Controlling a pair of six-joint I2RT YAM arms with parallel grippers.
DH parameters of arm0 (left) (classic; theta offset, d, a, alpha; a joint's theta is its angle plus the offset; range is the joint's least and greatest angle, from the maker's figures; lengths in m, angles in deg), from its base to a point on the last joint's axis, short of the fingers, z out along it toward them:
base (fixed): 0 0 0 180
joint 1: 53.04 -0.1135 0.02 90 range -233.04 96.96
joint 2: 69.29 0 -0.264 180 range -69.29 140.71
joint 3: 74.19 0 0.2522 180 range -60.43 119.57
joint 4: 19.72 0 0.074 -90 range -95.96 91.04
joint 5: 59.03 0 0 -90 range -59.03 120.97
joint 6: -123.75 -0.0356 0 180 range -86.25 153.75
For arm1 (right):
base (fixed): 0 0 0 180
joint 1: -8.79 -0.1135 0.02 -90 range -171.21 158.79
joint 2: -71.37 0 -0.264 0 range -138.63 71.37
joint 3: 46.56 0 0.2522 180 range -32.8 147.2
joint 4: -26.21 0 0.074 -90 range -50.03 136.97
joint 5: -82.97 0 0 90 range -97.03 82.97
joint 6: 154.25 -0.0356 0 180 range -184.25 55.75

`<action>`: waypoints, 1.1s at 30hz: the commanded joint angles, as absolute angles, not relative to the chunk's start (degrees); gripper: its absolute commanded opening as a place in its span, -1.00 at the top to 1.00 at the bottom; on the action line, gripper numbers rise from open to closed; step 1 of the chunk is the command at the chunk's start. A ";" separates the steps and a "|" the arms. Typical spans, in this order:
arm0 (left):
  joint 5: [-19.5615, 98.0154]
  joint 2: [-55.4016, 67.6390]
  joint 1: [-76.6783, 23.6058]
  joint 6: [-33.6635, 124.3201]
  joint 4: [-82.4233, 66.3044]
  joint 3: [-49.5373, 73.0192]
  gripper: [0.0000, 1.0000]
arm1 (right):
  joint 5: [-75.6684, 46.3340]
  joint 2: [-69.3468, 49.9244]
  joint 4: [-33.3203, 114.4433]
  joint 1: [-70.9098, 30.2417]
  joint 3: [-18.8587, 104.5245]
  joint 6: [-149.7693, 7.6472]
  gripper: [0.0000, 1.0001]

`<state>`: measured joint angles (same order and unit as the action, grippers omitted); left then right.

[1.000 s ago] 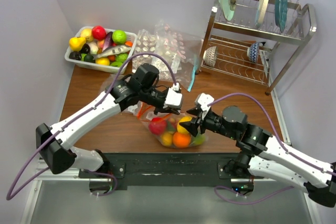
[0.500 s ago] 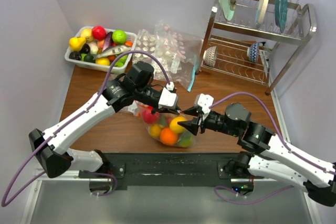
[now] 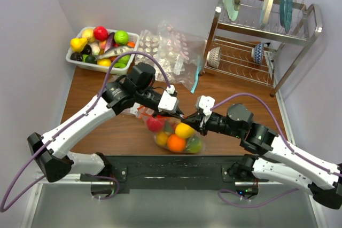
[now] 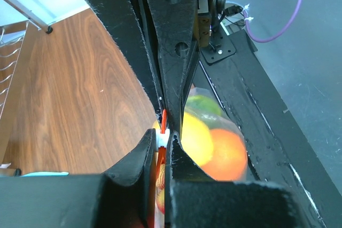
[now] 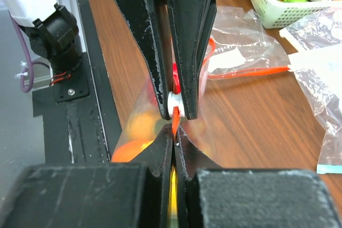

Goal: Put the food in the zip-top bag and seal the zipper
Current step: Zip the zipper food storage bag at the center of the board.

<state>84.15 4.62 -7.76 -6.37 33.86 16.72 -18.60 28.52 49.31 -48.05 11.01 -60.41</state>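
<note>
The clear zip-top bag (image 3: 169,128) hangs just above the table's front edge. Inside it is the food: a red apple (image 3: 155,124), a lemon (image 3: 185,130), an orange (image 3: 175,142) and a lime (image 3: 195,145). My left gripper (image 3: 178,112) is shut on the white slider (image 4: 163,138) of the orange-red zipper (image 5: 175,124). My right gripper (image 5: 175,140) is shut on the zipper strip right beside that slider, tip to tip with the left fingers (image 5: 187,78). The left wrist view shows the lemon (image 4: 195,137) and orange (image 4: 227,153) through the plastic.
A white basket (image 3: 85,65) of toy fruit stands at the back left. A pile of clear bags (image 3: 171,52), one with a teal strip (image 3: 195,81), lies behind the arms. A dish rack (image 3: 262,41) holds plates at the back right. Another orange-strip bag (image 5: 246,70) lies flat on the table.
My right gripper has shut on the zipper strip beside the left gripper. The bag of fruit has shifted slightly and hangs between both grippers.
</note>
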 commanded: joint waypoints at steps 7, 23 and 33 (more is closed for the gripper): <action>75.72 -1.25 -8.30 4.12 19.72 12.09 1.00 | -7.74 38.31 41.48 -47.98 7.29 -66.09 1.00; 69.90 -4.59 -11.37 16.34 8.90 1.98 1.00 | 7.82 45.09 41.27 -47.99 5.95 -68.12 1.00; 67.89 -6.53 -14.89 17.58 10.65 -1.01 1.00 | 26.97 44.65 45.24 -47.98 8.24 -67.94 1.00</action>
<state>72.20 -3.99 -12.22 16.49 7.34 -0.70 10.62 42.88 45.51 -48.81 3.69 -69.15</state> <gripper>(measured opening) 0.077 0.007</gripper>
